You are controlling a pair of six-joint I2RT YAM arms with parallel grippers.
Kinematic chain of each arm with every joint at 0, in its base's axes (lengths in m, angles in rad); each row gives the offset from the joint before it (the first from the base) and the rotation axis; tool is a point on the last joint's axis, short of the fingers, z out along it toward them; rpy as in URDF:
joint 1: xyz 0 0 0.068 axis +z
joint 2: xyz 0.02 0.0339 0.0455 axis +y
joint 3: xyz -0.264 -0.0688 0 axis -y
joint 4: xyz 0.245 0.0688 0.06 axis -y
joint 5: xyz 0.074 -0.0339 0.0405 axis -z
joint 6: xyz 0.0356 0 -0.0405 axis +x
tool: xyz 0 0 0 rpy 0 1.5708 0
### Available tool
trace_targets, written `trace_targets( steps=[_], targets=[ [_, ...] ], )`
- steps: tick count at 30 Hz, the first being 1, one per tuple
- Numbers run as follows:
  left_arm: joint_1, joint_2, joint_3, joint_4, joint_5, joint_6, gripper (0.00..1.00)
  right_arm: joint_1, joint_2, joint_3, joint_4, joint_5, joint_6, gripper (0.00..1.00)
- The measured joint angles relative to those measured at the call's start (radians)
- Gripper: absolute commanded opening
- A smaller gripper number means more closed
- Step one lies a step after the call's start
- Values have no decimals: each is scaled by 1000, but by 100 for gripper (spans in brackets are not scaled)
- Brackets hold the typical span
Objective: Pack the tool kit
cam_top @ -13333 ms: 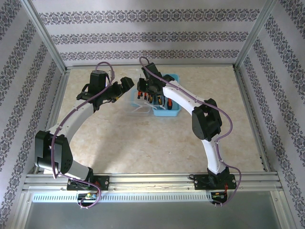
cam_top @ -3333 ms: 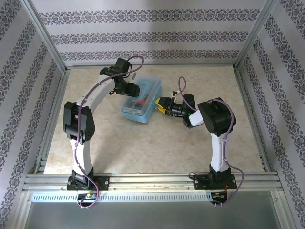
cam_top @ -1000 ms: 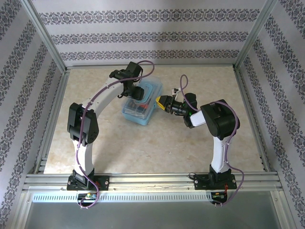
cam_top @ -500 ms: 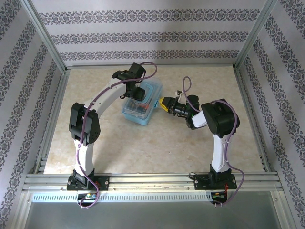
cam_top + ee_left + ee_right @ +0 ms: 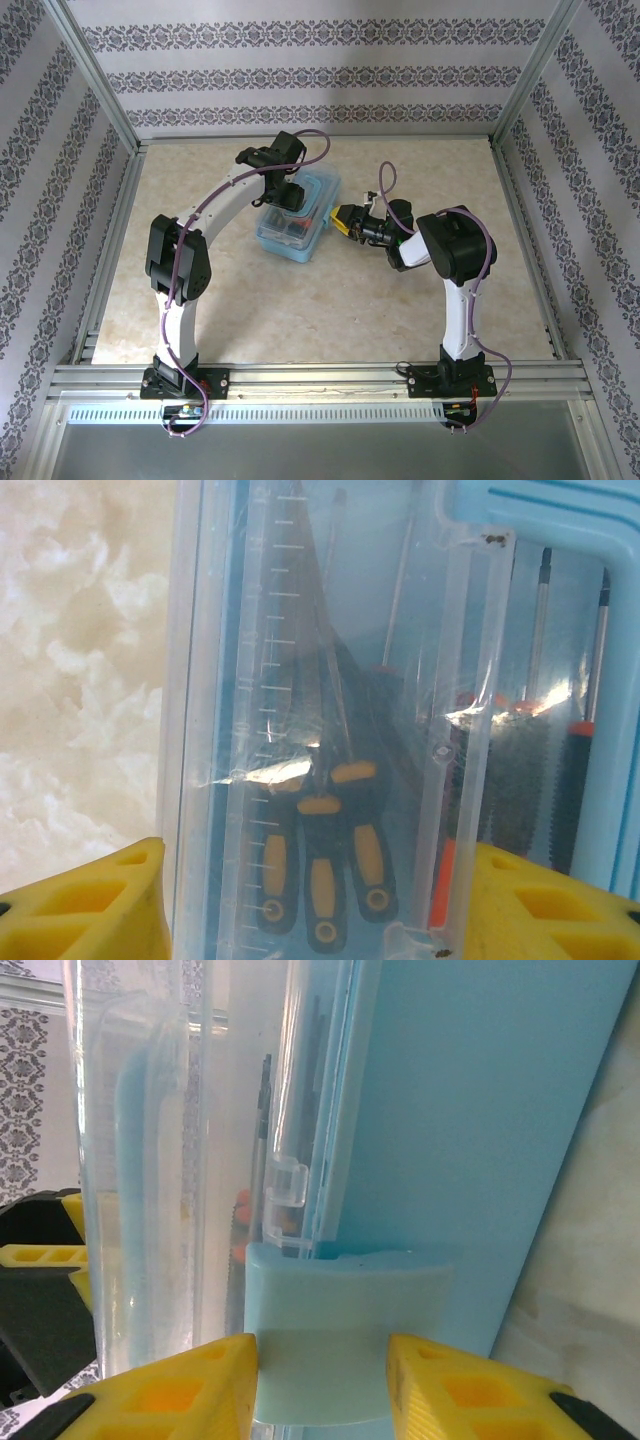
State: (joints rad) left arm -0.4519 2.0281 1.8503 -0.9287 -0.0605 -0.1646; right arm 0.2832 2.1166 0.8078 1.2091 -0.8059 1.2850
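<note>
The tool kit [image 5: 292, 228] is a light blue case with a clear lid, lying mid-table with the lid down. Through the lid [image 5: 300, 680] I see three black-and-yellow screwdrivers [image 5: 320, 870] and orange-handled ones [image 5: 575, 780]. My left gripper [image 5: 290, 196] sits on top of the lid, its yellow fingers [image 5: 90, 905] gripping part of the case between them [image 5: 318, 905]. My right gripper [image 5: 341, 218] is at the case's right side. Its two fingers are part open in front of the blue latch [image 5: 345, 1330].
The marble-patterned tabletop [image 5: 330, 300] stretches bare in front of the case. Aluminium frame rails [image 5: 320, 375] and patterned walls bound the cell on all sides.
The left gripper slid a little right over the lid. The right gripper stayed at the latch and its jaws widened slightly. Thirteen seconds back the case lay open.
</note>
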Motion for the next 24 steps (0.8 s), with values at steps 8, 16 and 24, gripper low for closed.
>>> trace_targets(
  steps=[8,16,24],
  targets=[
    [-1,0,0,0,0,0,44,1,0,12,3,-6,15,36],
    [-6,4,3,-3,-7,0,44,1,-2,15,-2,-8,22,35],
    [-7,8,9,-7,-11,0,44,9,-35,15,-16,-11,22,33]
  ],
)
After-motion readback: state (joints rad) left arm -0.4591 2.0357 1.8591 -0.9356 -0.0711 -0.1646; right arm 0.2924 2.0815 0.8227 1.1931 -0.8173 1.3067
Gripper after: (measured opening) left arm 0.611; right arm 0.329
